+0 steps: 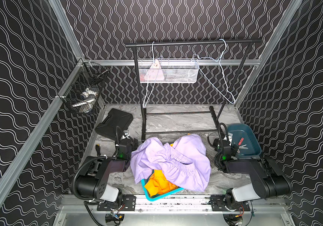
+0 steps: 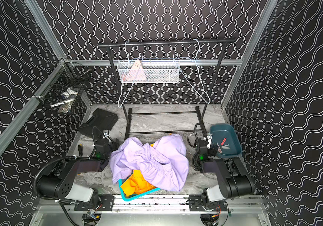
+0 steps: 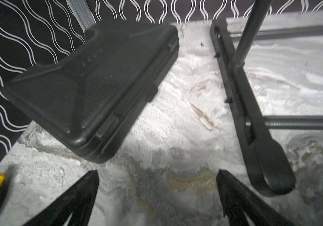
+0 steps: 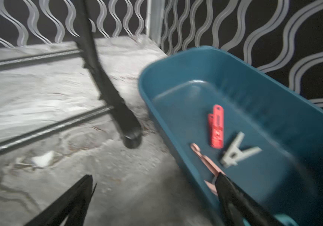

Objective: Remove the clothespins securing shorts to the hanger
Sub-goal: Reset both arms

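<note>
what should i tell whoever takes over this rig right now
Left claw open, empty, low over the table near the black case. Right claw open, empty, at the blue tray's rim.
Clothespins: three visible, red, whitish, pinkish, all in the tray.
Lilac shorts lie piled over orange shorts in the teal basket.
Both wire hangers hang bare on the rack.
Left: seemingly nothing; no pin shows on a hanger.
</note>
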Robot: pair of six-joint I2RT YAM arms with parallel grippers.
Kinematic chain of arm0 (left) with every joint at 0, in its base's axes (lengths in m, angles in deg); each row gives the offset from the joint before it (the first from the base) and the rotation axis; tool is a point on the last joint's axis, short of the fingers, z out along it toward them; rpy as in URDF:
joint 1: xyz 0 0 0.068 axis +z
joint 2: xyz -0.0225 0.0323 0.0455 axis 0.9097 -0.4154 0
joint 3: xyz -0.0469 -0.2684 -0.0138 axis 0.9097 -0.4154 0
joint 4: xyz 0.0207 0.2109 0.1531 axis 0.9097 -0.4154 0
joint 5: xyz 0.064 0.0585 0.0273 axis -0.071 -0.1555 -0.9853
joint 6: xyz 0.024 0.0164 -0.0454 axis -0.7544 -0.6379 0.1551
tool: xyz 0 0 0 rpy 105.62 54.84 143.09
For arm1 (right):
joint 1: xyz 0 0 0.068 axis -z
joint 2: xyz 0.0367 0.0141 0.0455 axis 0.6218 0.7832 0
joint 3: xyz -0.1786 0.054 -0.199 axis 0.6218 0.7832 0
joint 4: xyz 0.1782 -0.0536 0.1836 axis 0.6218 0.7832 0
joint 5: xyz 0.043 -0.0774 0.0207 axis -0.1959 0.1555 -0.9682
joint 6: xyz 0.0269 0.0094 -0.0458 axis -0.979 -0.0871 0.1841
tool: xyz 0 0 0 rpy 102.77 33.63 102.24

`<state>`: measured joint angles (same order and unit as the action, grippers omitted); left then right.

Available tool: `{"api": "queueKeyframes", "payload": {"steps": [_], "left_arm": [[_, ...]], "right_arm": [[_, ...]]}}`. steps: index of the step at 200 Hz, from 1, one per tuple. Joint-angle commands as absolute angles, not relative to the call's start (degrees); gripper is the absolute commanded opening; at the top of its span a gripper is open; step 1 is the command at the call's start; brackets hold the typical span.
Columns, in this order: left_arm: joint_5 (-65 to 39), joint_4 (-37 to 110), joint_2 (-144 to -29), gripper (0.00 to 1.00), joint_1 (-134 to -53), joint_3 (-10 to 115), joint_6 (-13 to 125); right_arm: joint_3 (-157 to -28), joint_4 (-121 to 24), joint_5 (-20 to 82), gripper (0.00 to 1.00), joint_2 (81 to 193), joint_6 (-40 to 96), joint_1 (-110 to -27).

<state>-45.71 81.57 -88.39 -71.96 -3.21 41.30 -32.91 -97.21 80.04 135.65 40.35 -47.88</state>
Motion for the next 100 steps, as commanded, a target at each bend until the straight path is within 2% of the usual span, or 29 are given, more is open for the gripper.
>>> {"api": "queueKeyframes", "payload": {"steps": [1,20,38,48,60,75,90,100], "left_arm": [[-45.6,99.5,-91.1,0.99,-71.5,-6.1,39.8],[-44.5,104.3,-95.0,0.98,-71.6,-7.0,39.1],[-45.4,109.1,-99.2,0.99,-71.9,-6.7,38.3],[-45.0,102.9,-97.5,0.99,-72.0,-5.4,38.8],[-45.1,101.7,-98.0,0.99,-72.1,-4.0,38.4],[-44.9,98.7,-97.9,0.99,-72.2,-2.9,38.5],[-45.9,95.4,-98.7,0.99,-72.2,-0.5,38.3],[-45.1,94.0,-98.0,0.99,-72.1,-0.1,39.1]], "right_arm": [[-32.4,-115.0,74.2,1.0,139.9,45.7,-48.0],[-31.5,-121.8,72.4,1.0,143.9,46.5,-47.3],[-32.9,-112.0,66.6,1.0,140.6,42.9,-45.0],[-34.2,-107.7,61.8,1.0,141.6,40.0,-41.9],[-36.6,-113.0,61.0,1.0,146.7,42.4,-40.5],[-39.9,-97.4,59.5,1.0,142.3,38.2,-39.3],[-37.1,-110.2,60.1,1.0,145.8,41.1,-39.4],[-37.5,-105.4,61.6,1.0,143.6,40.8,-40.7]]}}
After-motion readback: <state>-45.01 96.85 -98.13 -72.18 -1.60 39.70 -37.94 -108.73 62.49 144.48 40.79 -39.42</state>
